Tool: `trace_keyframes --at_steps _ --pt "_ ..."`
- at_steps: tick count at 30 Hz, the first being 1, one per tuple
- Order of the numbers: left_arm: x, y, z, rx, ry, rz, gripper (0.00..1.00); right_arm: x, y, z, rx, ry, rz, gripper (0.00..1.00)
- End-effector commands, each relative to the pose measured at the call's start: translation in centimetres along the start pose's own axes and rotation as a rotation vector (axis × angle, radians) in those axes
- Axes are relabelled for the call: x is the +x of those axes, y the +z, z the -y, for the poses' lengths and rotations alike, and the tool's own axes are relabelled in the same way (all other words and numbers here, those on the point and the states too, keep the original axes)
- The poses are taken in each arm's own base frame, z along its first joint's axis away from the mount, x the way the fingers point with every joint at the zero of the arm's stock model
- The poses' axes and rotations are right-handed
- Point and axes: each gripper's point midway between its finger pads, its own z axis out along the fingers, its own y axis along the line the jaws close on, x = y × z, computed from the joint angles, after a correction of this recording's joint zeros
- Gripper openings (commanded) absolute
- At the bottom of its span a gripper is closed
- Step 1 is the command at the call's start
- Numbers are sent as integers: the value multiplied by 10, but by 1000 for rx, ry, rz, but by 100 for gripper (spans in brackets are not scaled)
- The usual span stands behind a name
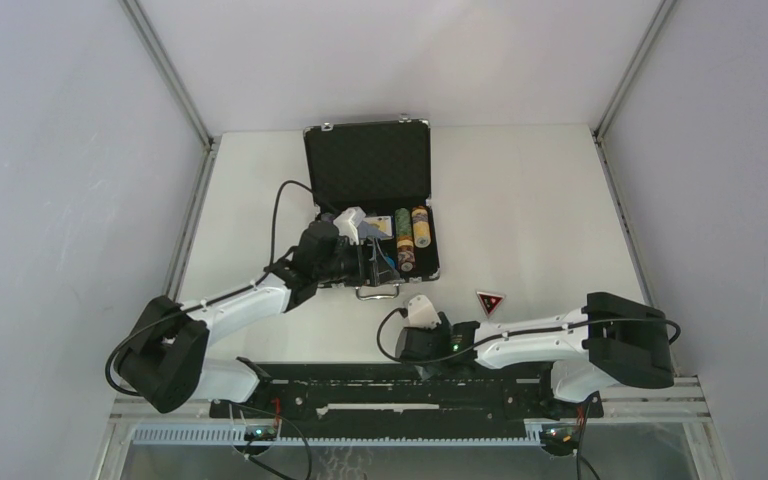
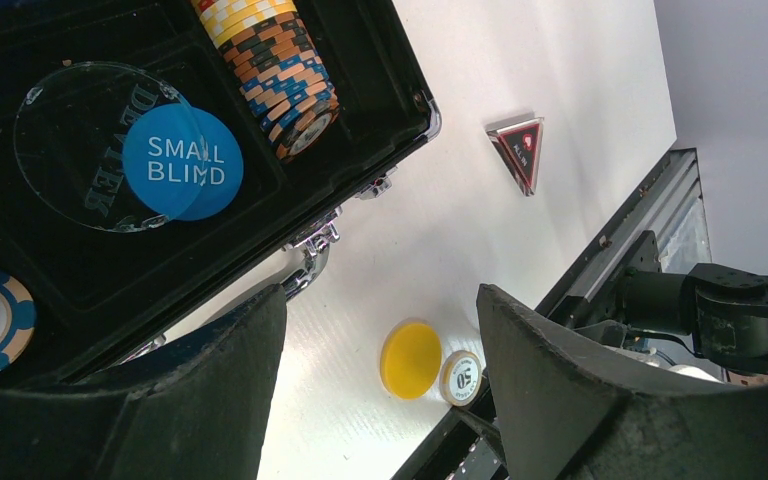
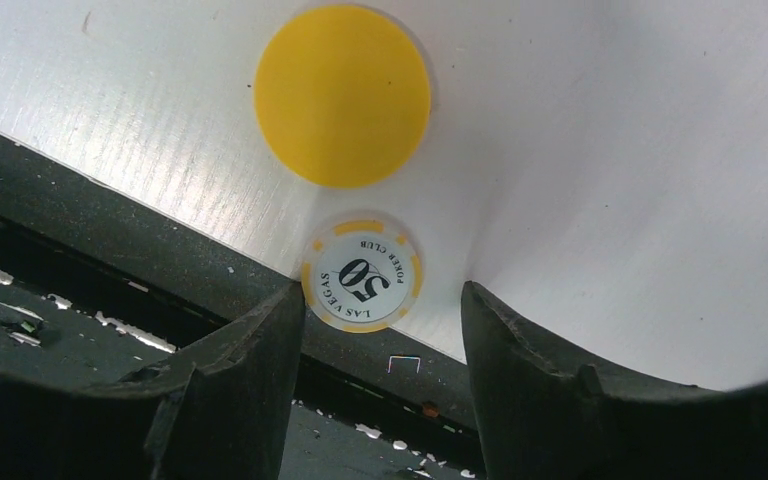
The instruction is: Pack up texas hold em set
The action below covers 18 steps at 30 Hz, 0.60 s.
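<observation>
The black briefcase [image 1: 367, 165] lies open mid-table, lid up, with chip stacks [image 1: 412, 228] in its tray. My left gripper [image 1: 363, 258] hovers open over the tray's front. Its wrist view shows a blue "small blind" button [image 2: 182, 162] on a clear dealer disc [image 2: 80, 130], a chip stack [image 2: 272, 72] and the case rim [image 2: 360, 150]. My right gripper [image 3: 375, 310] stands open, empty, low at the table's near edge. A white-and-yellow 50 chip [image 3: 363, 271] lies just beyond its fingertips, the yellow button [image 3: 342, 95] past it. The red-black triangle token [image 1: 489, 302] lies on the table.
The black mounting rail [image 1: 400, 385] runs along the table's near edge, right under the right gripper. The case's metal handle [image 1: 377, 292] sticks out toward the arms. Frame posts [image 1: 165, 70] and grey walls bound the white table [image 1: 530, 200].
</observation>
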Motion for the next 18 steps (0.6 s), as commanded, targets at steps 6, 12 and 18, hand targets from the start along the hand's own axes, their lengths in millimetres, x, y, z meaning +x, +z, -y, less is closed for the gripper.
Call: trace_keyframes --at_steps 6,12,18 --pt "-4 -1 7 34 14 11 75 -13 -2 -15 -35 0 38 63" --pt "-4 0 8 36 14 8 75 -12 4 -17 -35 -26 36 63" --pt "-4 0 7 34 15 8 75 -13 6 -22 -34 -55 32 61"
